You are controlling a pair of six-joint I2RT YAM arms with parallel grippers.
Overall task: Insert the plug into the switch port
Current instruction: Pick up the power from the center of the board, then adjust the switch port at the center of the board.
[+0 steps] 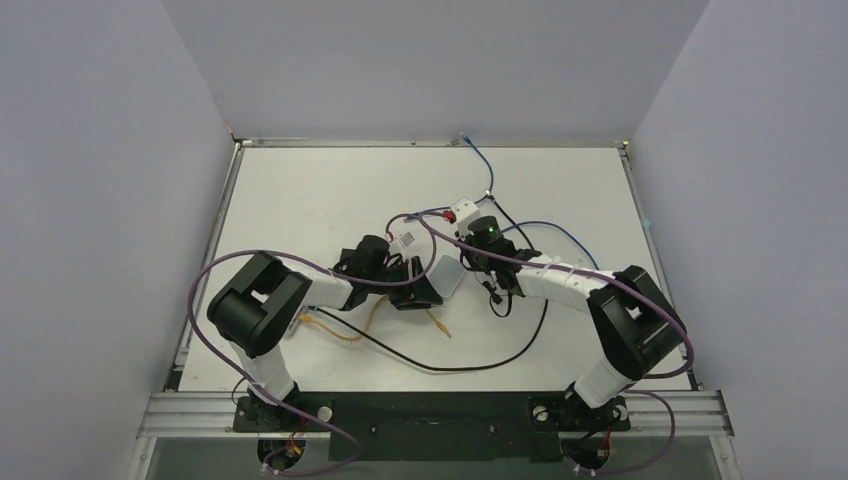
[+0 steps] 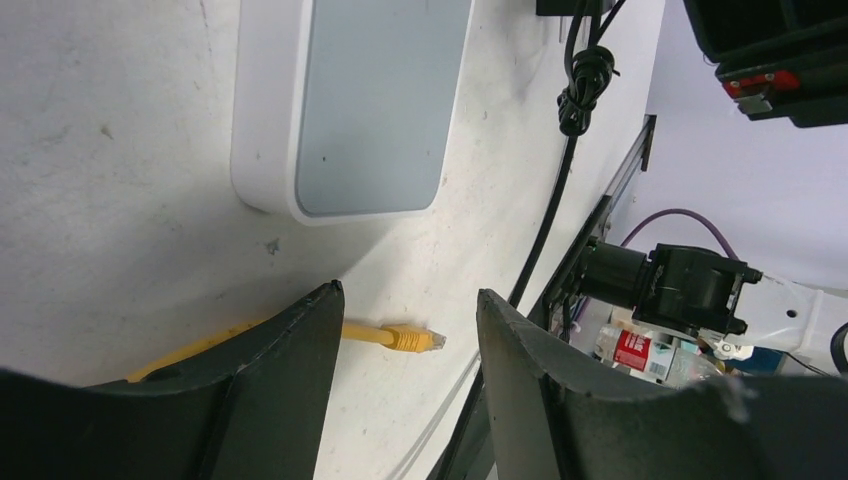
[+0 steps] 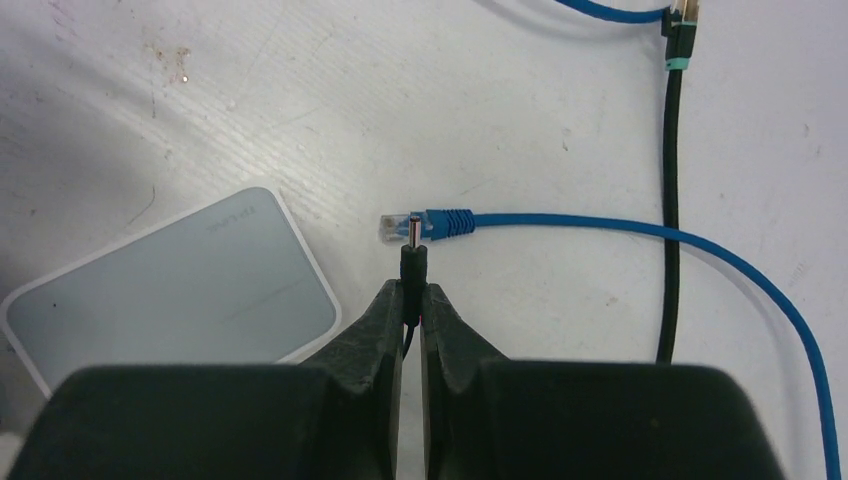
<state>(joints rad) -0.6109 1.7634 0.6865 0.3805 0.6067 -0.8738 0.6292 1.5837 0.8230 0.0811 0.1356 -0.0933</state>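
Note:
The switch (image 2: 350, 100) is a flat white box with a pale grey face, lying on the table; its port does not show in any view. My left gripper (image 2: 410, 292) stands open just short of the box's near corner, holding nothing. My right gripper (image 3: 413, 295) is shut on a thin black plug (image 3: 414, 262) whose tip sticks out past the fingertips. The switch (image 3: 170, 285) lies to the left of that plug, apart from it. In the top view the switch (image 1: 446, 275) sits between the left gripper (image 1: 415, 290) and the right gripper (image 1: 478, 262).
A yellow cable's plug (image 2: 412, 339) lies on the table under the left fingers. A blue cable's plug (image 3: 430, 224) lies just beyond the black plug's tip. A black cable (image 3: 672, 200) runs down the right, and the same cable (image 1: 440, 365) loops on near the front.

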